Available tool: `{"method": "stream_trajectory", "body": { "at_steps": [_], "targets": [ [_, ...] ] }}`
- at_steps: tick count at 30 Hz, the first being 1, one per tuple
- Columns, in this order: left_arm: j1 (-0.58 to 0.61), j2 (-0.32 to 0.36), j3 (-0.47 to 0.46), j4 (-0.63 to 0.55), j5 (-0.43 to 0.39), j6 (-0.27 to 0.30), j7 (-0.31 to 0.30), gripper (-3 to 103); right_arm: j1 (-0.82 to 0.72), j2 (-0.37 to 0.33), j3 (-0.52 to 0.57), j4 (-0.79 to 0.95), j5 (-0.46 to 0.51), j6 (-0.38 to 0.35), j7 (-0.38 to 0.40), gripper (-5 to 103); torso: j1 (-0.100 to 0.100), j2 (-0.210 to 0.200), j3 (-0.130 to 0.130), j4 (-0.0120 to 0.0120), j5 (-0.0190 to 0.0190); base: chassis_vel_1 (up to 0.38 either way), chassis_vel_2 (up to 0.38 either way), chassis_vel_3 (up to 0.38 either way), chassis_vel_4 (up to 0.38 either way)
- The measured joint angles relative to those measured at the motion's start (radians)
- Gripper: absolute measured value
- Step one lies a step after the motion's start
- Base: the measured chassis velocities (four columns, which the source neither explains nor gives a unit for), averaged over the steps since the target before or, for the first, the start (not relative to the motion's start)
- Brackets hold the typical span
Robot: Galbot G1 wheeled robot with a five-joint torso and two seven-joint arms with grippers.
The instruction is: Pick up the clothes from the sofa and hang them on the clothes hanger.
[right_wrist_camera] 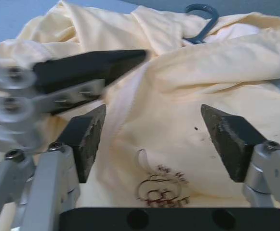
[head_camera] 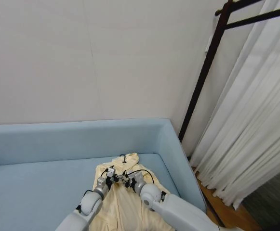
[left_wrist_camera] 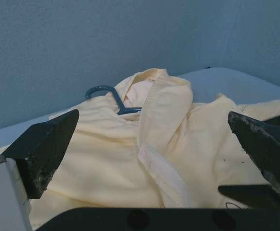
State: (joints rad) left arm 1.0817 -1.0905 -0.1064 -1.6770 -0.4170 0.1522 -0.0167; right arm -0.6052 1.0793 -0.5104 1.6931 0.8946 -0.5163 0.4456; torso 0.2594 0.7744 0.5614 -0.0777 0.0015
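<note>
— Pale-yellow cloth: the garment [head_camera: 125,197] lies crumpled on the blue sofa [head_camera: 43,144], with its hanger's hook [left_wrist_camera: 103,92] poking out at the collar.

— And the grippers?

— The left gripper [left_wrist_camera: 153,114] hangs low over the cloth, just short of the hook and to its left. Its jaws are spread wide and grip nothing. The right gripper [right_wrist_camera: 153,108], just right of it, is only partly open and empty.

— How best to grab?

— I'd close on the hanger's neck below the hook, not on loose fabric, or the garment may slip off. The dark rack [head_camera: 205,72] stands well right of the hook, so lift clear first.
</note>
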Motion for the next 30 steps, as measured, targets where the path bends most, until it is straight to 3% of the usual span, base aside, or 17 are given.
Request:
{"method": "stream_trajectory", "body": {
  "at_steps": [2,8,16,21,26,27,30],
  "targets": [
    [0.0,0.003,-0.001,-0.003,-0.003,0.001,-0.001,100,0.007,-0.009,0.003,-0.007,-0.006,0.0,-0.008,67,0.0,0.0,0.0,-0.0001,0.0,0.0,0.0,0.0,0.0],
    [-0.022,0.014,-0.026,-0.019,-0.062,0.021,-0.038,100,0.019,-0.06,0.016,-0.007,-0.021,0.004,-0.053,94,0.0,0.0,0.0,-0.0004,-0.0001,0.0,0.0,0.0,0.0],
    [-0.041,0.027,-0.069,-0.035,-0.126,0.051,-0.072,100,0.023,-0.076,0.042,-0.004,-0.001,0.023,-0.075,100,0.0,0.0,0.0,-0.0004,-0.0002,0.0,0.0,0.0,0.0],
    [-0.017,0.057,-0.132,-0.041,-0.137,0.082,-0.05,100,0.081,-0.058,0.061,-0.085,0.058,0.021,-0.174,100,0.0,0.0,0.0,-0.0003,-0.0003,0.0,0.0,0.0,0.0],
    [0.034,0.102,-0.197,-0.045,-0.141,0.12,0.013,100,0.199,0.002,0.061,-0.327,0.071,0.012,-0.355,100,0.0,0.0,0.0,0.0002,-0.0003,0.0,0.0,0.0,0.0],
    [0.034,0.102,-0.197,-0.045,-0.141,0.12,0.013,100,0.199,0.002,0.061,-0.327,0.071,0.012,-0.355,100,0.0,0.0,0.0,0.0002,-0.0003,0.0,0.0,0.0,0.0],
    [0.053,0.111,-0.222,-0.073,-0.166,0.165,0.031,100,0.256,0.036,0.053,-0.464,0.059,-0.007,-0.448,100,0.0,0.0,0.0,0.0,-0.0003,0.0,0.0,0.0,0.0]
  ]
}}
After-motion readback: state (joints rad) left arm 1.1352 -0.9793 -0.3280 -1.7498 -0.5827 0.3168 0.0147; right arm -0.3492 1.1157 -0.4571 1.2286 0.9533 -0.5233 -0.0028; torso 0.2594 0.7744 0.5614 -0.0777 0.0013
